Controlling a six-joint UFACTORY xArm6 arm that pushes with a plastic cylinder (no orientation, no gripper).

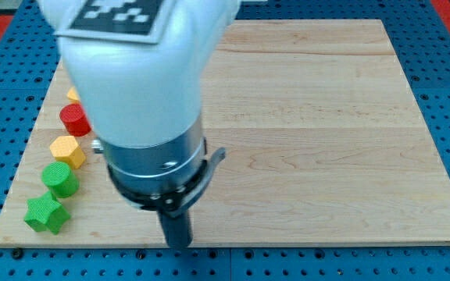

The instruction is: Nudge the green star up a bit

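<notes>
The wooden board (326, 117) lies open across the view's right and centre. Along its left edge stands a column of blocks: green star (45, 213) lowest, green cylinder (59, 179) just above it, then yellow hexagon (68, 151) and red cylinder (74, 119). My tip (178, 243) rests near the bottom edge, well right of the star, with bare wood between them.

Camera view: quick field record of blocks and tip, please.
green star: near board's bottom-left corner
green cylinder: just above the star
yellow hexagon: above the green cylinder
red cylinder: above the hexagon, partly hidden by arm
my tip: near bottom edge, right of the star, apart from it
board: wooden
</notes>
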